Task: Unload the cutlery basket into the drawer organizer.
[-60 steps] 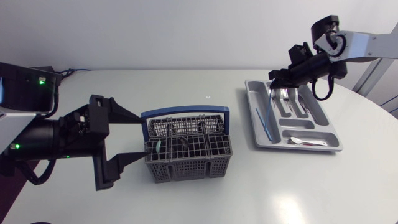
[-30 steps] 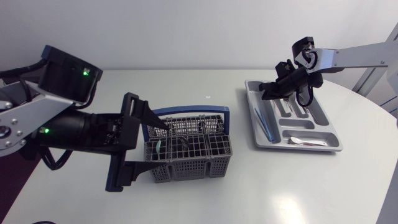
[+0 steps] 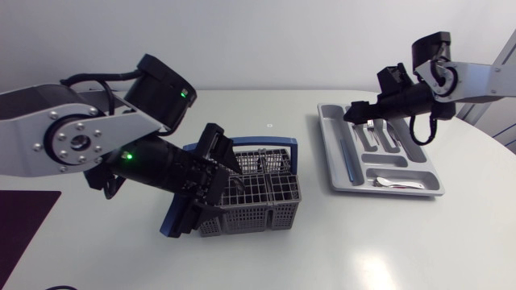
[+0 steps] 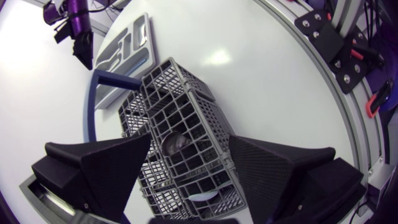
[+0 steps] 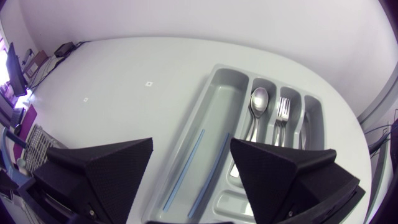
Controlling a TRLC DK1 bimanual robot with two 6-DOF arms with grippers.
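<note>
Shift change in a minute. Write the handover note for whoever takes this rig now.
Left hand: open, empty, at the basket.
Right hand: open, empty, above the tray.
Done: spoon, fork and two blue sticks lie in the tray.
Left: cutlery in the basket to move across.

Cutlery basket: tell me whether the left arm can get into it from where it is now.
Probably yes. The left gripper hangs open right over the cutlery basket, its fingers spread above the compartments, and nothing seems to lie between them.
</note>
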